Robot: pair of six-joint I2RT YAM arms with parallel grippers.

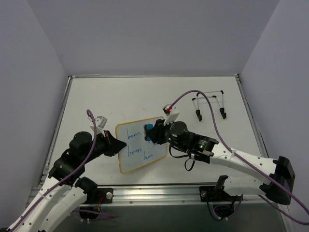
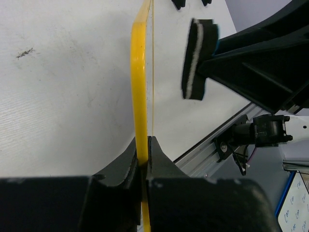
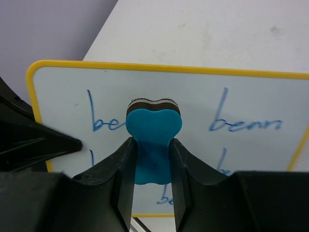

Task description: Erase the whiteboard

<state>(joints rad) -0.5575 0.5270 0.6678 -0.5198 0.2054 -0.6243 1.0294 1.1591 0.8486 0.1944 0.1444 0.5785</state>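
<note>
Left end effector, black and two-fingered, closed on the left edge of the small rectangular whiteboard with a thin yellow frame and rounded corners. In the left wrist view the same end effector pinches the yellow frame, which is seen edge-on and runs away from the camera.

Right end effector, also black, clamped on a small blue eraser block with a dark felt layer. In the right wrist view the two fingers of this end effector press the curved-in waist of the eraser, whose felt face is turned toward the board.

The whiteboard sits near the middle of the white surface, toward its near edge, between the two arms. Its writing face is turned toward the right arm. Blue handwriting covers the face in several short words.

In the left wrist view the eraser hangs just beside the board's face, with a narrow strip of the surface showing between them. Whether the board's lower edge rests on the surface cannot be told.

A thin wire rack with black feet stands far right, well apart from the board.
</note>
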